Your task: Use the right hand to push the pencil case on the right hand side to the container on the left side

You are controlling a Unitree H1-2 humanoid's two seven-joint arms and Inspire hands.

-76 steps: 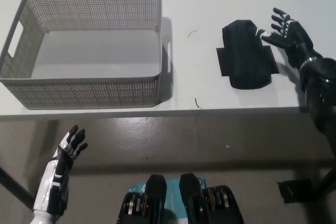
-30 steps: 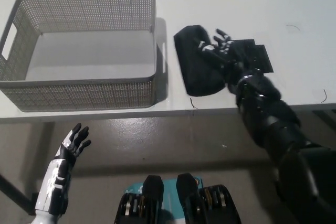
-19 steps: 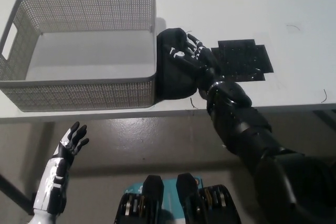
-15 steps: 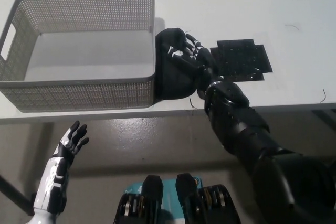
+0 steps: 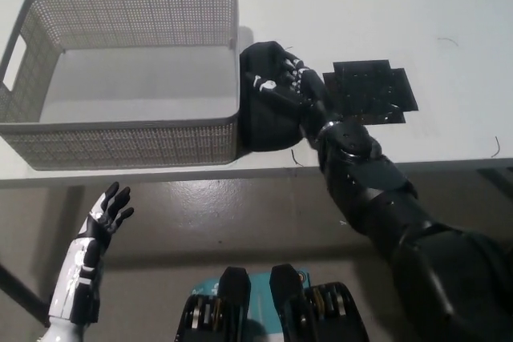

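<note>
We see the black pencil case (image 5: 266, 122) on the white table (image 5: 361, 6), near its front edge, pressed up against the right wall of the grey mesh basket (image 5: 128, 78). Our right hand (image 5: 280, 78) is on edge against the right side of the case with its fingers spread, grasping nothing, the black arm reaching in over the table's front edge. Just to the right of the hand a flat black square piece (image 5: 370, 90) lies on the table. Our left hand (image 5: 104, 214) hangs below the table's front edge at the lower left, fingers spread apart and holding nothing.
</note>
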